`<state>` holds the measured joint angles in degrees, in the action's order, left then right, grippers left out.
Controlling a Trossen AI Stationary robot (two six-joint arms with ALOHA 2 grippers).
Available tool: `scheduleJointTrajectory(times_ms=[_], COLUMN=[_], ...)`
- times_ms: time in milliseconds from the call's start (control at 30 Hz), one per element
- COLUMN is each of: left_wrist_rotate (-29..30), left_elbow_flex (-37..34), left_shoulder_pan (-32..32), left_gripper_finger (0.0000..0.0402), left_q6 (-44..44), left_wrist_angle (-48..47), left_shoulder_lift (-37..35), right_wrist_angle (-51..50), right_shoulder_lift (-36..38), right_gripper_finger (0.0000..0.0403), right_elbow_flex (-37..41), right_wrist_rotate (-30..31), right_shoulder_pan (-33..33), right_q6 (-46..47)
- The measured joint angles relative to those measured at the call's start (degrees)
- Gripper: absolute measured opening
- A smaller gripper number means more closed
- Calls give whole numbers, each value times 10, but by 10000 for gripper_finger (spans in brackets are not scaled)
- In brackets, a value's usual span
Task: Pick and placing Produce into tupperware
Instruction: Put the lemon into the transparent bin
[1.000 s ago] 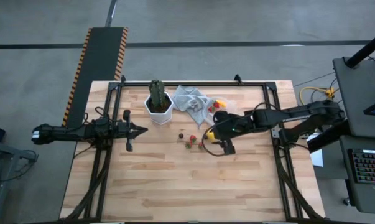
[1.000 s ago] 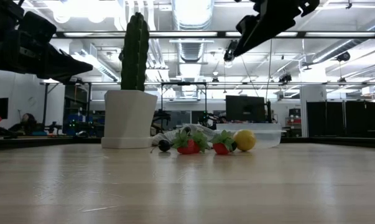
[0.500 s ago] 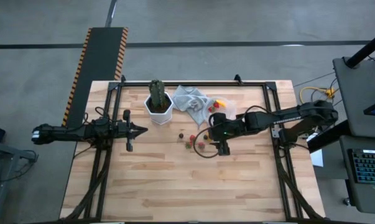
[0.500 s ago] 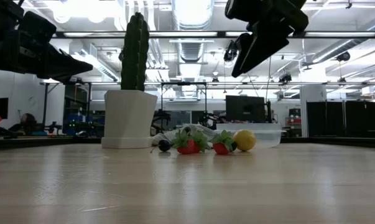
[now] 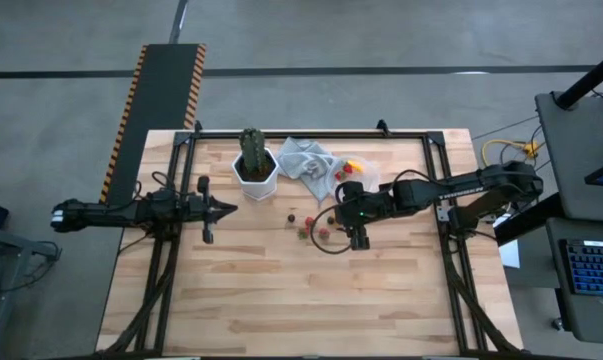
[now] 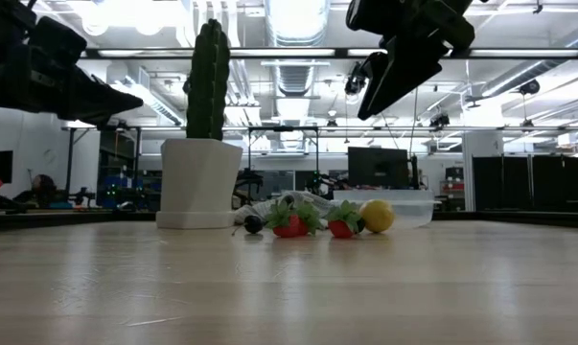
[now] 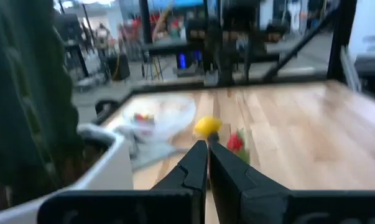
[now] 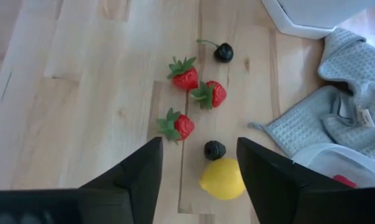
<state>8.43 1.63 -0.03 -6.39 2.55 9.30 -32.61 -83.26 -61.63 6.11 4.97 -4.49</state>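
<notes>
Right gripper (image 8: 199, 177) spread, empty, above loose produce mid-frame; left gripper (image 7: 207, 163) clenched, idle.

Smooth round yellow lemon (image 8: 223, 178), lower centre, likely light and slippery: grasp across its middle. Clear round plastic tupperware (image 8: 336, 163) lower right.

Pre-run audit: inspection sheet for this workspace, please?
Surface: wooden table, bare in front.
Job's things: three strawberries, two dark pieces, lemon loose on the wood; tupperware by the cloth, holding red pieces.
Clutter: cactus in white pot; grey cloth.
Grippers: right gripper open above the lemon; left gripper shut, waiting at the table's left.
Cables: a loop under the right arm.
Surroundings: keyboard, desk at right.
</notes>
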Motion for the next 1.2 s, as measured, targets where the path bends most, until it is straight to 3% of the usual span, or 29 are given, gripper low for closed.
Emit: scheduleJointTrajectory(times_ms=[67, 267, 667, 967, 1200], left_wrist_rotate=[-8, -108, -108, -14, -11], left_elbow_flex=[0, 5, 4, 3, 6], left_shoulder_pan=[0, -1, 0, 0, 0], left_gripper_finger=[0, 0, 0, 0, 0], left_q6=[1, 29, -7, -15, -15], left_wrist_angle=[50, 203, 159, 56, 64], left_shoulder_lift=[-1, 5, 33, 68, 70], right_wrist_angle=[0, 0, 1, 0, 3], right_shoulder_lift=[0, 0, 1, 1, 1], right_gripper_finger=[195, 194, 194, 194, 194], right_elbow_flex=[0, 0, 0, 0, 0], right_wrist_rotate=[0, 0, 0, 0, 14], right_shoulder_pan=[0, 0, 0, 0, -1], right_q6=[0, 0, 12, 24, 64])
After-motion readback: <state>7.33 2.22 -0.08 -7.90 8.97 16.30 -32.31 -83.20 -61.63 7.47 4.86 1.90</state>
